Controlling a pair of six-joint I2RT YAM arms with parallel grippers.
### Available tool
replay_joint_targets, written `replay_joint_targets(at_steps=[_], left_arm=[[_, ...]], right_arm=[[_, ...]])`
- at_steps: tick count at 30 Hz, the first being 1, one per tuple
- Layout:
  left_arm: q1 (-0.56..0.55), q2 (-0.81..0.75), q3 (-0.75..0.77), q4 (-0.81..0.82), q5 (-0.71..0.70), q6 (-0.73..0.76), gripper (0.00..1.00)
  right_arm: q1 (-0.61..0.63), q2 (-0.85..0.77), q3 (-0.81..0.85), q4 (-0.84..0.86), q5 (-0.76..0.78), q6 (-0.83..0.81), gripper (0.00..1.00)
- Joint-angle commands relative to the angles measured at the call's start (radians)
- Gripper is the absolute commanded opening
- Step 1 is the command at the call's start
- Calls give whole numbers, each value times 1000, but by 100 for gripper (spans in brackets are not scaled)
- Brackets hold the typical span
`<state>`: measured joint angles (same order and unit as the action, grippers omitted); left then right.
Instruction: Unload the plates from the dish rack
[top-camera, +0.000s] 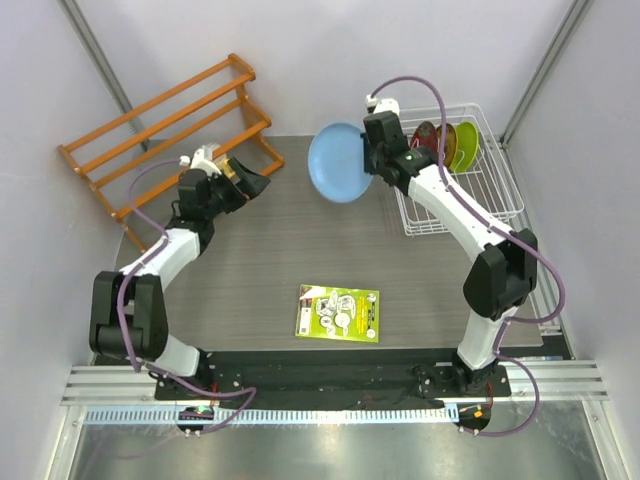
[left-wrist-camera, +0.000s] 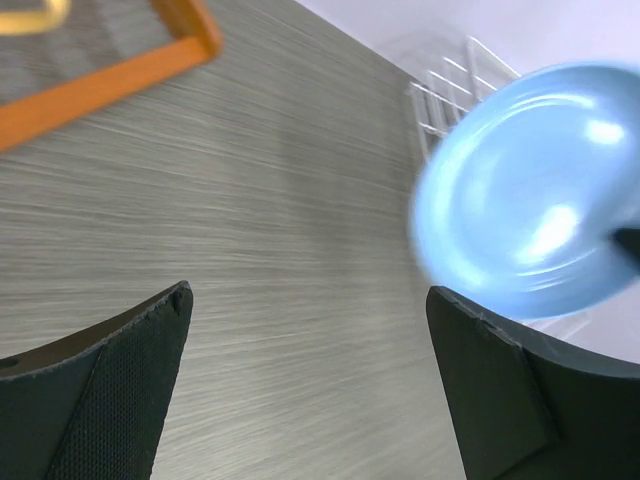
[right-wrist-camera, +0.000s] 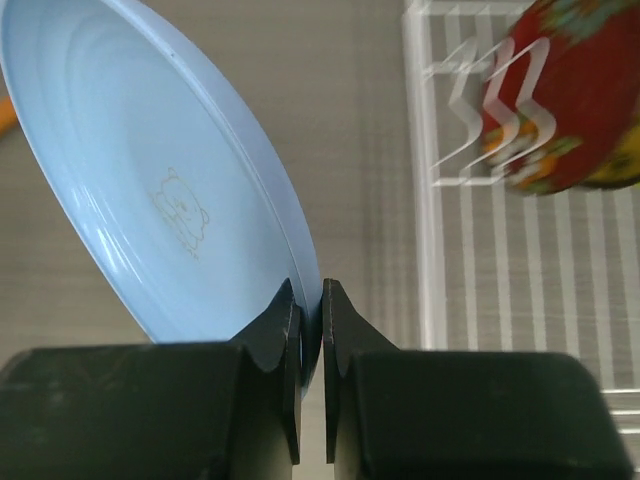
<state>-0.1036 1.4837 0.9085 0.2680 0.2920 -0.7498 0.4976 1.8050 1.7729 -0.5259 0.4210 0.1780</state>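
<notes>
We have the blue plate (right-wrist-camera: 170, 200) pinched at its rim by the right gripper (right-wrist-camera: 312, 300), jaws pressed onto the edge from both sides. It hangs in the air just left of the rack (top-camera: 500, 190), clear of the wire wall and above the table (top-camera: 270, 260). The red plate (top-camera: 425, 138), yellow plate (top-camera: 445, 142) and green plate (top-camera: 465, 145) stand upright side by side at the rack's far end. The left gripper (left-wrist-camera: 310, 292) is spread wide with nothing in it, well left of the rack and facing the blue plate.

Our main worry is the grip. Only the fingertips bite a thin rim, and almost all of the plate hangs out to one side of them. We judge that a quick swing or a sudden stop could make it pivot in the jaws or slip out. If a handover is meant, the right jaws opening before the left fingers have closed on the opposite rim would drop it. Set down on its edge, it could roll or clatter flat. The right arm also lies across the rack's left side, so a careless sweep might knock the wire.

As for writing, we read none. The blue plate carries a faint outline drawing, perhaps a small bear. A green leaflet (top-camera: 338, 313) lies on the table nearer than the rack, showing pictures that look like dishes; its print is too small to read.
</notes>
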Motion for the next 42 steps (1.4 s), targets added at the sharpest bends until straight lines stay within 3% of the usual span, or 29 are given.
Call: replay_joint_targets(at_steps=[1,8,17,20,21,23,24,26,28,30,31,32,34,36,37,40,42], left_arm=[[-2,55,-45,236,177,-118,98],[-4,183,-123,554,289,-282,95],[-18,297,-158,845,322,-416,89],[-21,342,-155,941,337,-462,72],[-21,354,-157,953,338,-471,60],[-22,362,-161,961,341,-471,44],[-22,362,-172,961,335,-467,28],[-22,360,-184,955,329,-454,13],[-22,357,-197,935,323,-445,0],[-22,349,-209,912,311,-424,0],[-22,333,-212,852,296,-410,0],[-22,319,-218,815,288,-392,0],[-22,282,-223,676,254,-314,0],[-22,213,-203,534,222,-197,0],[-24,190,-189,355,176,-148,0],[-28,115,-120,72,102,5,2],[-28,81,-86,-5,44,52,2]], right_arm=[[2,-104,-104,142,-263,152,1],[2,-124,-245,256,-409,279,1],[4,-124,-320,323,-536,357,1],[4,-130,-340,340,-542,374,1],[2,-131,-343,343,-542,377,1],[4,-137,-349,348,-542,383,1],[4,-138,-351,349,-542,385,1],[2,-139,-348,349,-536,383,1],[2,-139,-345,349,-536,383,1],[2,-138,-343,346,-536,383,10],[2,-138,-343,345,-531,379,20],[2,-142,-343,340,-525,367,40],[-1,-147,-336,307,-472,348,65],[-11,-157,-325,244,-366,302,71],[-17,-162,-313,221,-316,287,73],[-48,-180,-306,175,-232,221,78],[-80,-188,-306,164,-217,196,78]])
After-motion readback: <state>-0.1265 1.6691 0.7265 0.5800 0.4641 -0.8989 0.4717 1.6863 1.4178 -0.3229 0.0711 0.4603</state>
